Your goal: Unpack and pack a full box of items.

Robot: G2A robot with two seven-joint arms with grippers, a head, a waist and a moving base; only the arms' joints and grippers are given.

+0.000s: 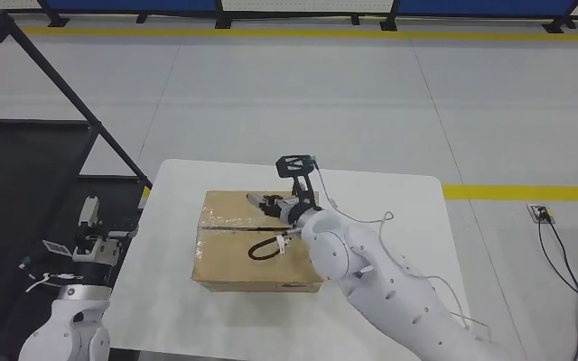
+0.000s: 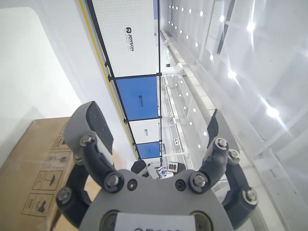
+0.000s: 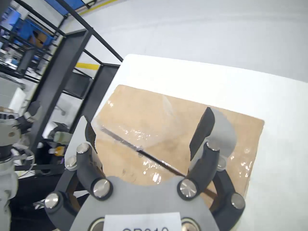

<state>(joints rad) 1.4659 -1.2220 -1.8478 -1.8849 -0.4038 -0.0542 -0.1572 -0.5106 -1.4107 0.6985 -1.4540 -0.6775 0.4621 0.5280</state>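
A brown cardboard box (image 1: 235, 248) stands on the white table (image 1: 388, 208), its top flaps shut and taped over with clear tape along the middle seam. My right gripper (image 1: 271, 206) hovers over the far half of the box top. In the right wrist view it (image 3: 148, 118) is open just above the box (image 3: 168, 126), with the taped seam (image 3: 134, 145) running between its fingers and nothing held. My left gripper (image 2: 155, 110) is open and empty, beside a side of the box (image 2: 36, 169) printed with handling symbols.
A black loop (image 1: 265, 250) from the right arm lies over the box top. A black metal rack (image 1: 54, 162) stands left of the table, with small equipment (image 1: 90, 236) near it. Bare table surface lies right of the box and behind it.
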